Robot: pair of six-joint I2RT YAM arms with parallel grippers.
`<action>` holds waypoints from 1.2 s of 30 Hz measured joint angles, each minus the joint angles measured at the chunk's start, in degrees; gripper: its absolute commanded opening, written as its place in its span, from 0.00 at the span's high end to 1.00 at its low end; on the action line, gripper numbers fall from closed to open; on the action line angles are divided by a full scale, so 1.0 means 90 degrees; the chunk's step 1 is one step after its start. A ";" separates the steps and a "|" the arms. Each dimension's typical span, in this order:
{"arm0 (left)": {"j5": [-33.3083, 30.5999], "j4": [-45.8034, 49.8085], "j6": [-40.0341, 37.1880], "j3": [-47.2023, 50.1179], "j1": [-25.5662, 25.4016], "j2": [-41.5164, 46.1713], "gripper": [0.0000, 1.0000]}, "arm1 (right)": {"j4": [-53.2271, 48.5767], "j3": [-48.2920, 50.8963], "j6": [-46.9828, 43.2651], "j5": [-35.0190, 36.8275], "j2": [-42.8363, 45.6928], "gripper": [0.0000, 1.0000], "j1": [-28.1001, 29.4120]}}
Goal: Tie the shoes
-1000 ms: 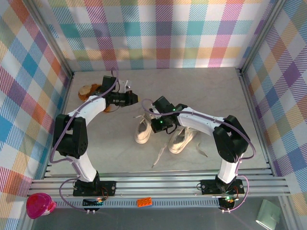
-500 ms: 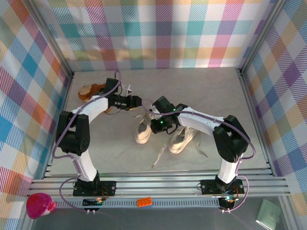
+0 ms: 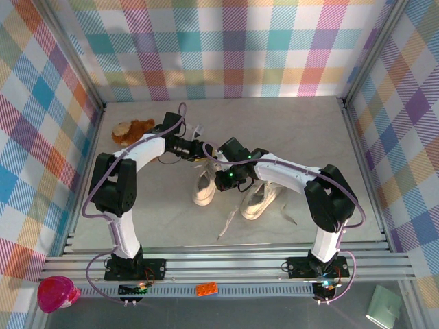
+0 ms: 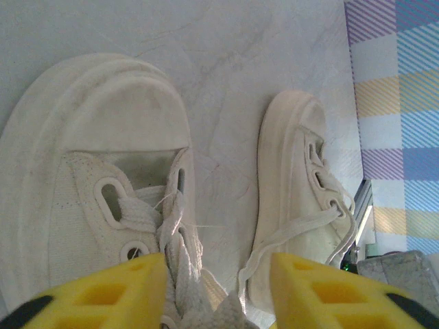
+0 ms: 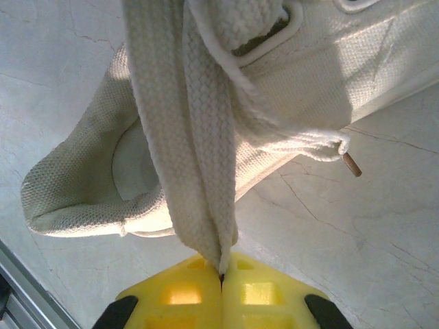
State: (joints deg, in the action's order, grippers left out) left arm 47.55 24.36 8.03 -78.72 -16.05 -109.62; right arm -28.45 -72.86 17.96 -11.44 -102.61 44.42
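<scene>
Pale marbled surface holds the shoes side by side at its centre. The right arm's jaws pinch a white lace taut; the left arm's jaws gape over a shoe's laces. Tying seems barely begun, and next the left must seize a strand.

The top camera looks steeply down from above and behind the arm bases, far enough off to take in the whole counter, with the shoes mid-scene. The left wrist camera peers past the left tool, very close, at both toe caps. The right wrist camera, closer yet, faces past the right tool at a lace and one heel; all three views share the shoes.
</scene>
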 measured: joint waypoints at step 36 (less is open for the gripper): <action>-0.0680 -0.2064 0.0894 0.1496 0.0374 0.0780 1.00 | -0.0172 0.0100 -0.0153 -0.0517 -0.0015 1.00 -0.0512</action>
State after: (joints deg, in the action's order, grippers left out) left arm 41.43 5.78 16.08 -65.25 -12.69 -102.61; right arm -30.00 -71.96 16.58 -16.10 -102.74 39.81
